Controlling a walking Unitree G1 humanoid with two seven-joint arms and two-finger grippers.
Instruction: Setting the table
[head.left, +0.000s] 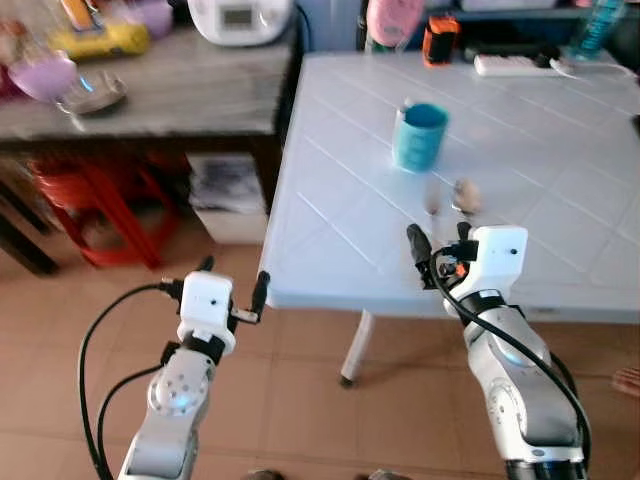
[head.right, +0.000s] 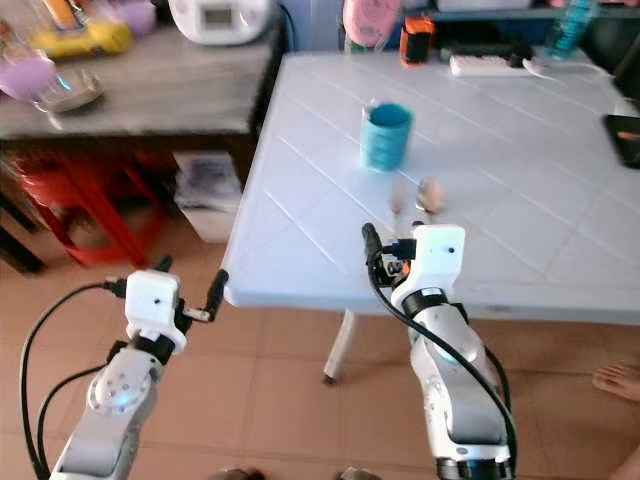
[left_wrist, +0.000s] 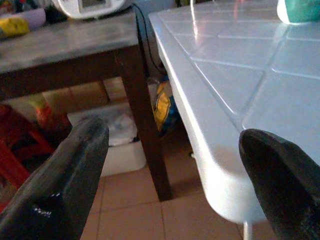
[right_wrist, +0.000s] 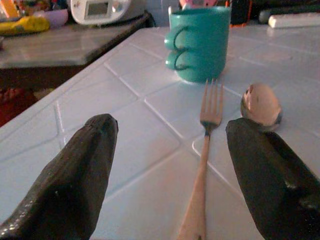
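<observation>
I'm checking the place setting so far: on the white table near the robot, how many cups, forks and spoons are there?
Cups: 1, the teal cup
Forks: 1, the fork, lying below the cup
Spoons: 1, the spoon, beside the fork
Total: 3

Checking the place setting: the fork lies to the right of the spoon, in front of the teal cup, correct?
Not quite: the fork lies to the left of the spoon, as the right wrist view shows. Both do lie in front of the teal cup.

Glossy plastic table (head.left: 560, 230), metal fork (right_wrist: 206, 150)
</observation>
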